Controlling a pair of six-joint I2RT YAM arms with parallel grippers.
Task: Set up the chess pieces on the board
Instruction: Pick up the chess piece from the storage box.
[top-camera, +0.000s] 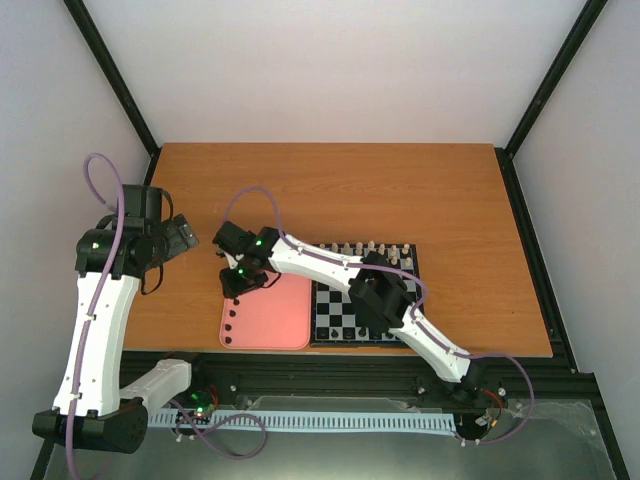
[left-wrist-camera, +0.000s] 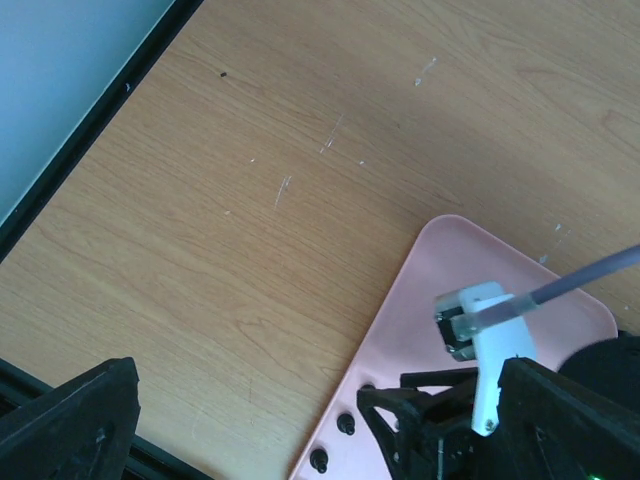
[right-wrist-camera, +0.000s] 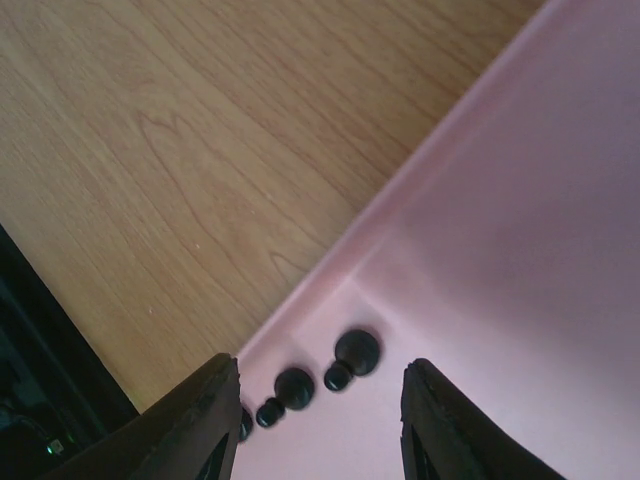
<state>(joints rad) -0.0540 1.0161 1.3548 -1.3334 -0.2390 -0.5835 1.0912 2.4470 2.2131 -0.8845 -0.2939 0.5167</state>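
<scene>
Several tiny black chess pieces (top-camera: 230, 326) lie in a row along the left edge of the pink tray (top-camera: 275, 318). My right gripper (top-camera: 240, 283) is open just above them. In the right wrist view its fingers (right-wrist-camera: 205, 425) straddle two black pieces (right-wrist-camera: 357, 352) (right-wrist-camera: 295, 388), and a third is half hidden by the left finger. The board (top-camera: 400, 262) lies right of the tray, with cream pieces (top-camera: 372, 247) on its far row and a few black pieces (top-camera: 338, 330) on its near rows. My left gripper (top-camera: 182, 236) is open and empty, raised over the table left of the tray.
The left wrist view shows bare wood, the tray's corner (left-wrist-camera: 450, 250), two black pieces (left-wrist-camera: 345, 425) and my right gripper (left-wrist-camera: 430, 430). A black frame rail (left-wrist-camera: 90, 130) runs along the table's edge. My right arm (top-camera: 390, 295) crosses over the board.
</scene>
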